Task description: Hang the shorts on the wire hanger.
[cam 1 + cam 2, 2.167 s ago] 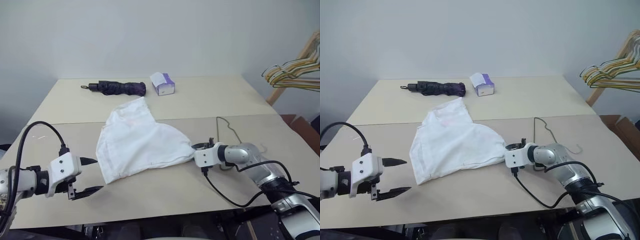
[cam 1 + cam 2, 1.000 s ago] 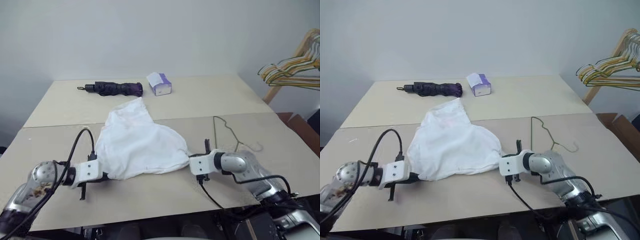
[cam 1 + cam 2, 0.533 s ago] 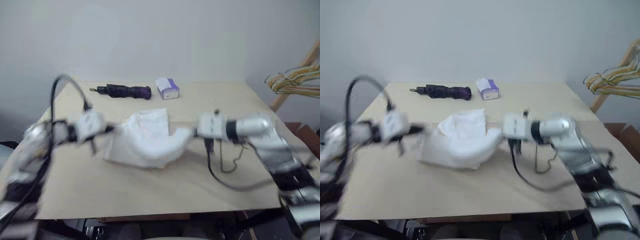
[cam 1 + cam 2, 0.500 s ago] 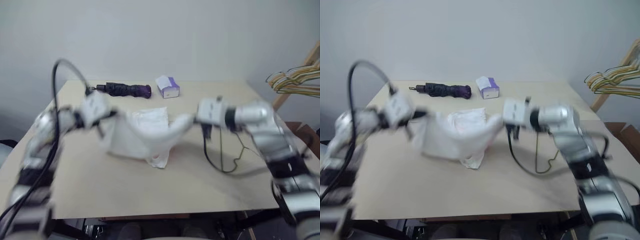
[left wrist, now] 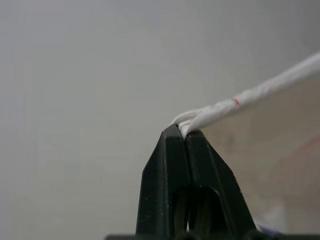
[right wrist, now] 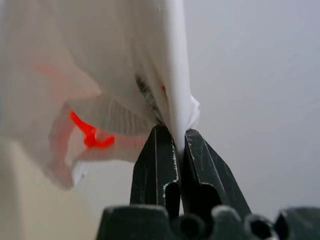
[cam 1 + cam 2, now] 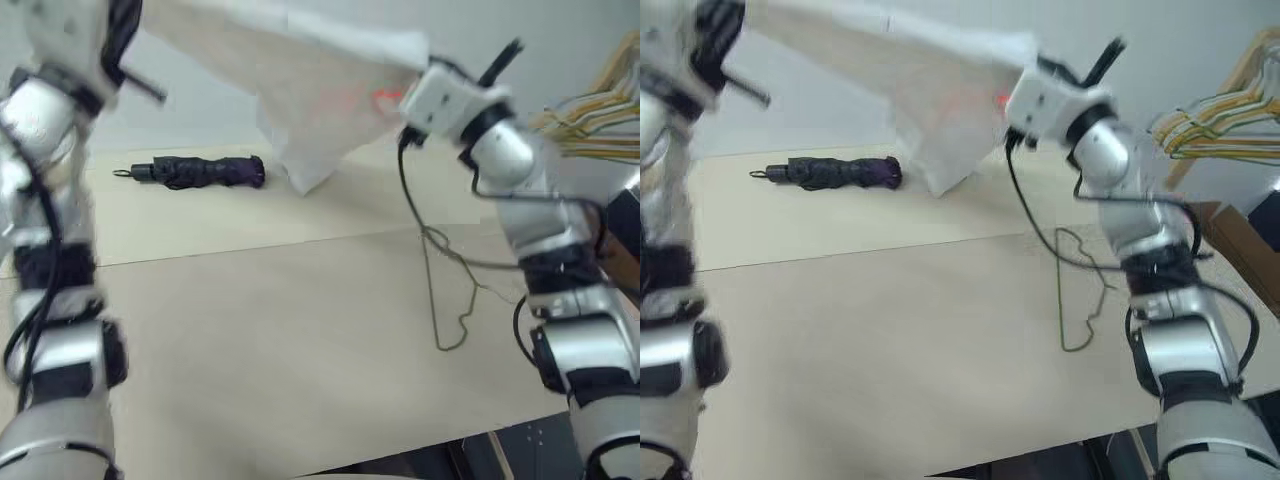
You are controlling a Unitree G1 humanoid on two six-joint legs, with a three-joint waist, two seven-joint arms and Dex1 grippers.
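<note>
The white shorts (image 7: 300, 70) hang in the air above the far part of the table, stretched between my two raised arms, with a pink-red print showing near the right end. In the left wrist view my left gripper (image 5: 182, 131) is shut on a folded edge of the cloth. My right gripper (image 6: 172, 137) is shut on the other edge, beside the red print. The wire hanger (image 7: 430, 290) lies flat on the table (image 7: 250, 340) at the right, below my right arm, with nothing touching it.
A folded dark purple umbrella (image 7: 195, 170) lies at the table's far left. A bunch of yellow and green hangers (image 7: 600, 125) sits on a wooden rack off the table's right side. A seam runs across the tabletop.
Both grippers have lifted the shorts off the table and high into the air, pulling them out wide. The view has also swung and tilted. The wire hanger has stayed on the table.
</note>
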